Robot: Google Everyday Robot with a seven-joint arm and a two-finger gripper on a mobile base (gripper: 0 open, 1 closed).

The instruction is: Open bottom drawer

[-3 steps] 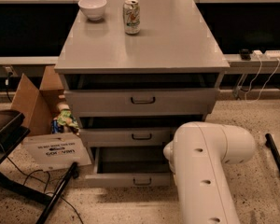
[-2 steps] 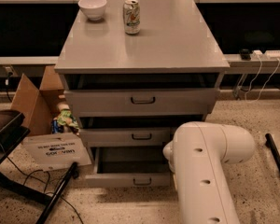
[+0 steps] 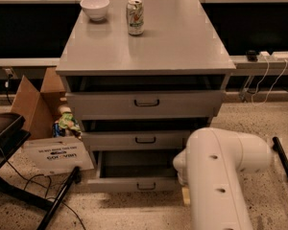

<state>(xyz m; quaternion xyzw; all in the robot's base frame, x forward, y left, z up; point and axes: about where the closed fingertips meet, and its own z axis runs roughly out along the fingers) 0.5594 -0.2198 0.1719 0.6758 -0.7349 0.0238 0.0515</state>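
**Speckled floor, grey cabinet, lowest drawer pulled out**

The bottom drawer (image 3: pixel 134 184) stands drawn forward and shows its plain grey tray. The gripper (image 3: pixel 181 171) sits at the drawer's right end, mostly hidden behind the white arm (image 3: pixel 223 176). Whether it is open cannot be told. On the cabinet top (image 3: pixel 182 42) stand a white bowl (image 3: pixel 94 7) and a can (image 3: pixel 135 17), whose label is unreadable.

The bottom drawer (image 3: pixel 120 185) stands pulled out, the gripper hidden behind the white arm (image 3: pixel 221 176).
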